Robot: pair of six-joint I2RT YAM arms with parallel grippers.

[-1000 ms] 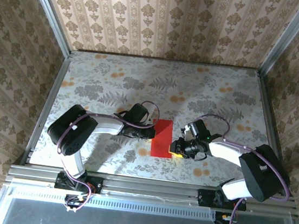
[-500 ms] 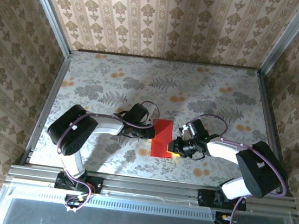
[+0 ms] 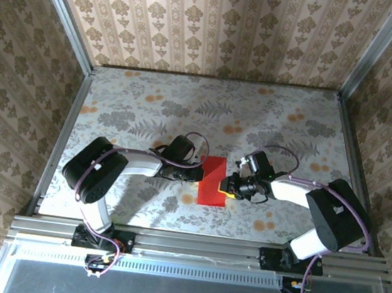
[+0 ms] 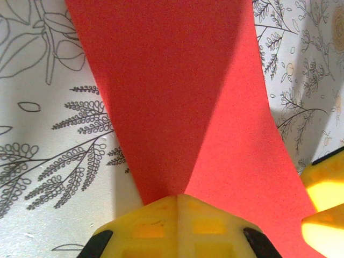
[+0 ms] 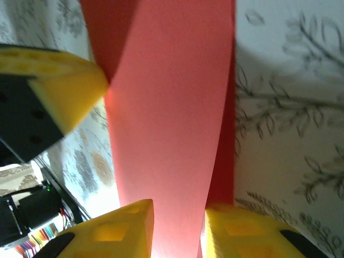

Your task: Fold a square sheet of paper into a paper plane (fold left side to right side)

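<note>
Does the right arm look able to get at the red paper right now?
Likely yes: the right claw sits at the right edge of the red paper, a raised flap between its fingers; nothing blocks it.

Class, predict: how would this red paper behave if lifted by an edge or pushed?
Probably floppy: the square sheet of paper bows in a curve where raised. Likely very light, being so thin. Pushed, it may buckle, as the soft fold hints.

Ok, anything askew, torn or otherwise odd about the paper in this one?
Nothing looks damaged. The square sheet of paper is part folded, and its upper layer bows up instead of lying flat, between the left end effector, shut on its edge, and the right end effector. That suits an unfinished fold.
</note>
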